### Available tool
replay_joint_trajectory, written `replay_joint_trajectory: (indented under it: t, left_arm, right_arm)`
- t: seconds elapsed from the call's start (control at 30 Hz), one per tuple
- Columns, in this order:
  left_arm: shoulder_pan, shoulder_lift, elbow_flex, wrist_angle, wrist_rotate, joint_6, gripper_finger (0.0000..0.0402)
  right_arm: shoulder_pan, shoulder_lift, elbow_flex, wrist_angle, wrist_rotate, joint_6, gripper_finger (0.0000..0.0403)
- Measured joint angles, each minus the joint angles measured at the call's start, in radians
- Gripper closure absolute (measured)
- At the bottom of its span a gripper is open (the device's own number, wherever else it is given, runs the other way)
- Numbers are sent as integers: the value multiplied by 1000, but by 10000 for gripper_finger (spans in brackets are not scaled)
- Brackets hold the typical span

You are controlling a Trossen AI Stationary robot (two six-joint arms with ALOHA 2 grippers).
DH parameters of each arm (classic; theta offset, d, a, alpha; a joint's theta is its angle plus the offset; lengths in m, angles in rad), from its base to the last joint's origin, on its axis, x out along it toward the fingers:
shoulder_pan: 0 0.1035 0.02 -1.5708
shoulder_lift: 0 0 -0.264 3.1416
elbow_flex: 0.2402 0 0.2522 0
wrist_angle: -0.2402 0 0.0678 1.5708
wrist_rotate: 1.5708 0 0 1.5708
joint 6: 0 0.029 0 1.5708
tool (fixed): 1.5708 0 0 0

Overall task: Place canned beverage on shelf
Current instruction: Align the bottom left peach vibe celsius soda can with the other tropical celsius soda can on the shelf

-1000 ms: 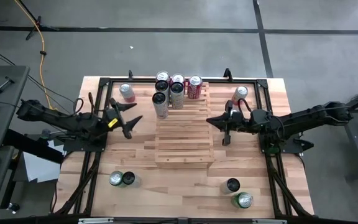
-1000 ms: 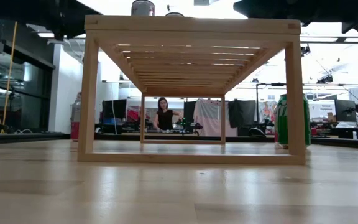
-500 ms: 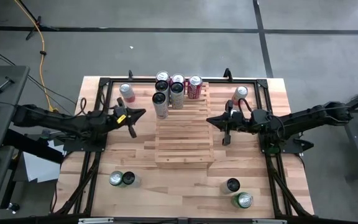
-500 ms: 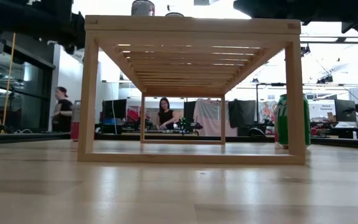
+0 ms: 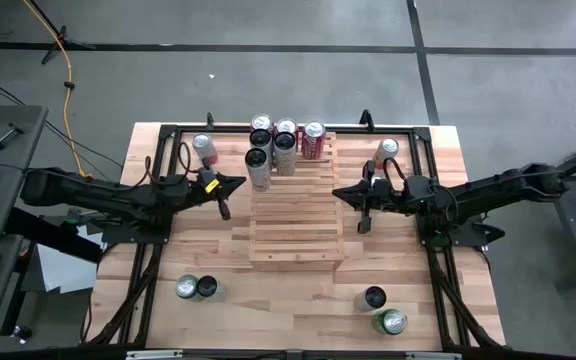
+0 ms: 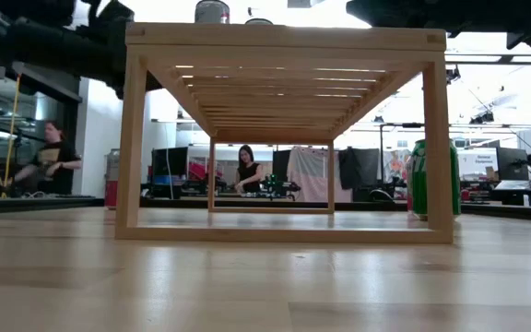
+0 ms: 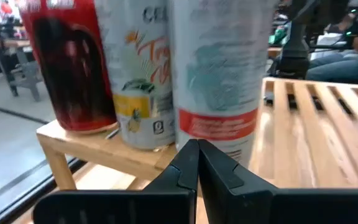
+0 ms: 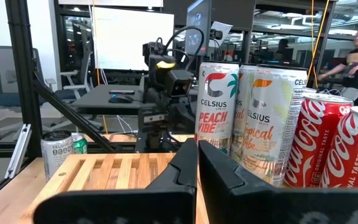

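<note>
Jaws of both grippers were closed on nothing. Left gripper hovered just beside the shelf's left edge, fingertips pressed together with a tall white can directly ahead of them and very near, standing on the shelf. Beside that can in the left wrist view stood a second tall can with fruit art and a red can, all upright at the rack's corner. Right gripper hung at the shelf's right edge, pointing across the slats; its own view showed a Celsius peach can, a tropical one and two red Coca-Cola cans ahead and to one side of its tips.

From above, the cluster of upright cans filled the shelf's far end, rest of slats bare. Loose cans on the table: one far-left behind the left gripper, one far-right behind the right gripper and a green one beneath it, a pair near-left, and two near-right. Which of these was the intended can, hard to say.
</note>
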Motion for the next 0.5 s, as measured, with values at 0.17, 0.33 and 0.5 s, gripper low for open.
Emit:
replay_joint_trajectory:
  t: [0.17, 0.33, 0.5]
  left_arm:
    - [25, 58, 0, 52, 60, -9, 401]
    - [44, 88, 0, 85, 96, -18, 401]
    - [60, 117, 0, 102, 112, -42, 401]
  right_arm:
    - [0, 0, 0, 0, 1, 0, 403]
    - [0, 0, 0, 0, 1, 0, 403]
    - [0, 0, 0, 0, 1, -2, 403]
